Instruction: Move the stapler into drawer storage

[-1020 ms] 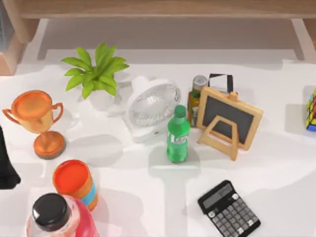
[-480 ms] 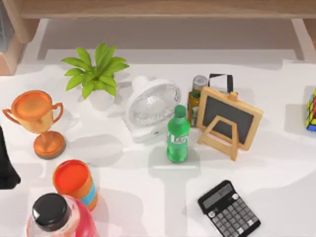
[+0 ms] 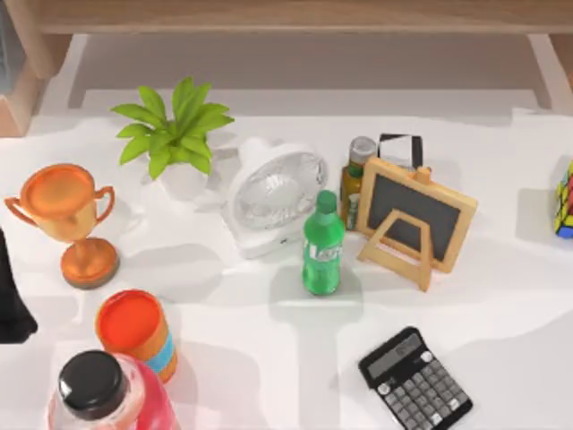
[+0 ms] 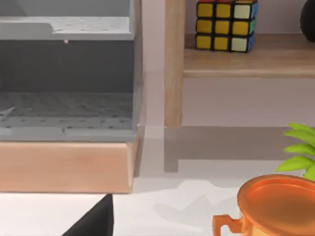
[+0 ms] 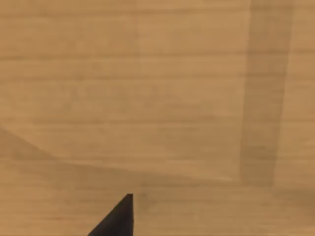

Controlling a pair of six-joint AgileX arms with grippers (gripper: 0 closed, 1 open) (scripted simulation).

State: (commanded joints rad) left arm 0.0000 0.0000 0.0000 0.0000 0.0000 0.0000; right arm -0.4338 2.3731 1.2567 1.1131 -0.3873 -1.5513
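Observation:
The stapler is out of view. A grey drawer unit (image 4: 66, 98) on a wooden base (image 4: 64, 167) stands close ahead in the left wrist view, beside a wooden shelf post (image 4: 174, 64). My left arm (image 3: 11, 296) is a dark shape at the table's left edge, next to the orange trophy (image 3: 67, 215). A dark tip of my left gripper (image 4: 96, 221) reaches into the left wrist view. In the right wrist view, a dark tip of my right gripper (image 5: 118, 219) lies against a plain wooden surface (image 5: 157, 98).
On the table stand a potted plant (image 3: 175, 125), white fan (image 3: 273, 193), green bottle (image 3: 322, 246), small chalkboard easel (image 3: 414, 215), calculator (image 3: 414, 381), orange cup (image 3: 134, 330) and pink bottle (image 3: 103, 394). A puzzle cube (image 4: 225, 24) sits on the shelf; another cube (image 3: 564, 202) is at the right edge.

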